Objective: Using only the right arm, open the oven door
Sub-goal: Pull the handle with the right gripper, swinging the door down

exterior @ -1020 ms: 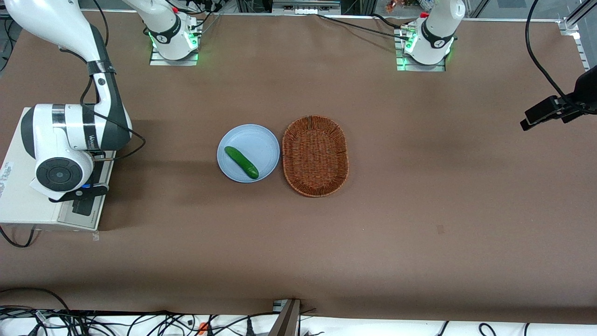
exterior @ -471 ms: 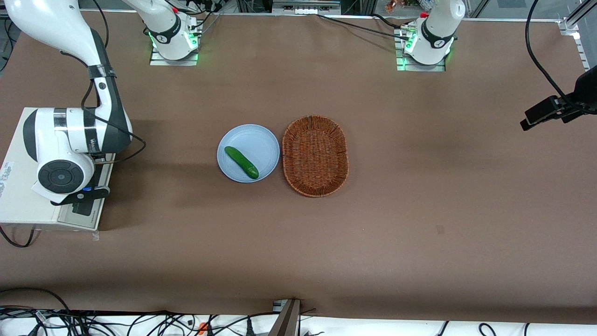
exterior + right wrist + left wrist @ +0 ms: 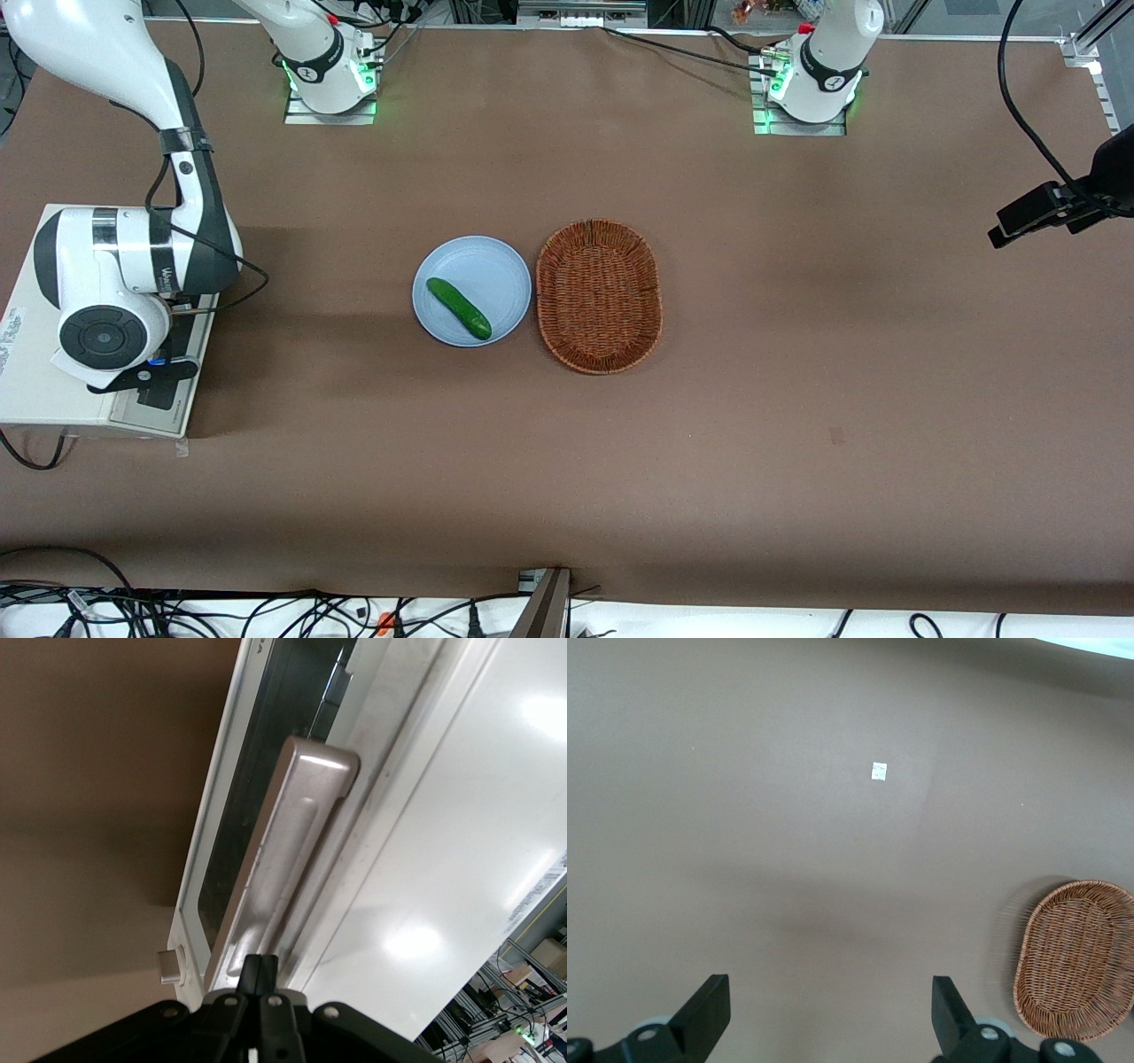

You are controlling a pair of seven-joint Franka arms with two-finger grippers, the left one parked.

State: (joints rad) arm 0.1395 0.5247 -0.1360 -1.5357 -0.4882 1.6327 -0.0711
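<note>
The toaster oven (image 3: 53,390) sits at the working arm's end of the bench (image 3: 797,399). Its door (image 3: 266,815) looks stiff and hinged; the smooth silvery bar handle (image 3: 288,868) is the hold. The hand (image 3: 259,967), fingers pressed together, rests at the handle's end.

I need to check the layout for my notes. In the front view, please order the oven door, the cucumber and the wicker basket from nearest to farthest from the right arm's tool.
1. Oven door: directly at the tool.
2. Cucumber: on the blue plate, mid-table.
3. Wicker basket: beside the plate, toward the parked arm's end.
</note>
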